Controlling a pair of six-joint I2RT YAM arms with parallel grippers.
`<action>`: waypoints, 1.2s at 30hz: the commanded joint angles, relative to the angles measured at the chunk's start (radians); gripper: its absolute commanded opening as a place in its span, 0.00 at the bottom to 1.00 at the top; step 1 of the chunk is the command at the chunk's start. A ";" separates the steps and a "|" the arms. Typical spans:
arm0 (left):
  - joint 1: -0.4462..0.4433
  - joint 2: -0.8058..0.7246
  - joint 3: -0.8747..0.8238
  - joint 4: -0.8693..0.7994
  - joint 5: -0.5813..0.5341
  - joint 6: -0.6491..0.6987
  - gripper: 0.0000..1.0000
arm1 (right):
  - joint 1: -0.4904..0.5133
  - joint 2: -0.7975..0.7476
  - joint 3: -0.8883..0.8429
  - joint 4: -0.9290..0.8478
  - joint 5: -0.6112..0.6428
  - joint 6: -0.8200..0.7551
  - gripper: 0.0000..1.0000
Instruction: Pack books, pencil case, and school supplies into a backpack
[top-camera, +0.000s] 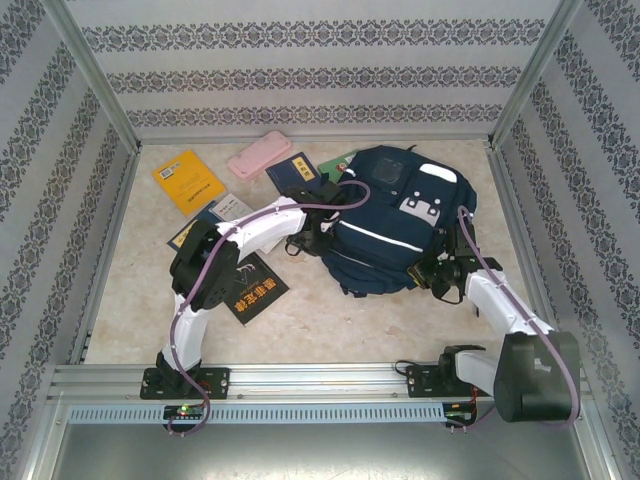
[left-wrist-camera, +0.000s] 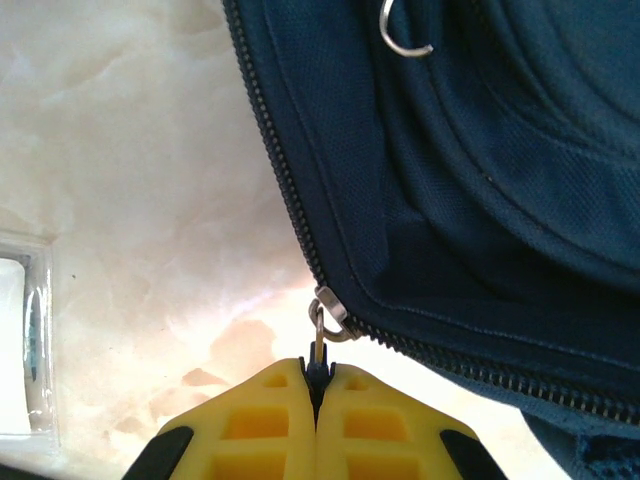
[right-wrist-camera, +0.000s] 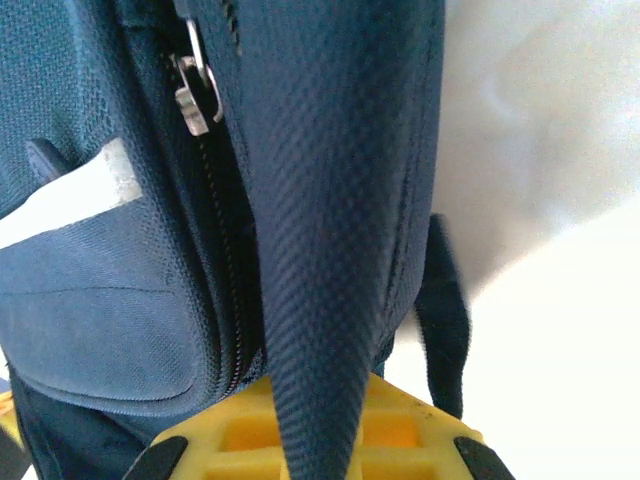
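Limp on the tabletop (top-camera: 330, 330), right of centre: large navy blue fabric backpack (top-camera: 395, 230). Soft, floppy, best steered by hardware: left fingers (left-wrist-camera: 270, 425) pinched shut on metal zipper pull (left-wrist-camera: 320, 335), right fingers (right-wrist-camera: 235, 430) clamped on a fabric fold (right-wrist-camera: 320, 250).

Backpack, books and case spread flat on the worktop.
The navy backpack (top-camera: 400, 225) lies at centre right with its white stripes and patch facing up; its zip slider (left-wrist-camera: 330, 305) sits at a bend of the zip. To its left are a yellow book (top-camera: 188, 180) at upper left, the pink case (top-camera: 259, 154) at top centre, a navy book (top-camera: 295, 172) just beside it, a green book (top-camera: 341, 158) against the backpack's top edge, another navy book (top-camera: 214, 213) partly covered, and a black book (top-camera: 256, 290) with orange lettering at lower left of centre. A white packet (left-wrist-camera: 20, 340) lies apart from the bag.
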 joint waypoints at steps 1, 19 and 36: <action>-0.027 -0.079 -0.082 -0.042 -0.024 0.035 0.00 | -0.039 0.068 0.108 0.034 0.152 -0.071 0.00; -0.340 0.003 0.056 0.126 0.236 -0.094 0.00 | -0.093 0.224 0.385 -0.101 0.208 -0.118 0.61; -0.345 0.036 0.029 0.224 0.245 -0.057 0.00 | 0.138 -0.267 0.025 -0.329 0.182 0.151 0.67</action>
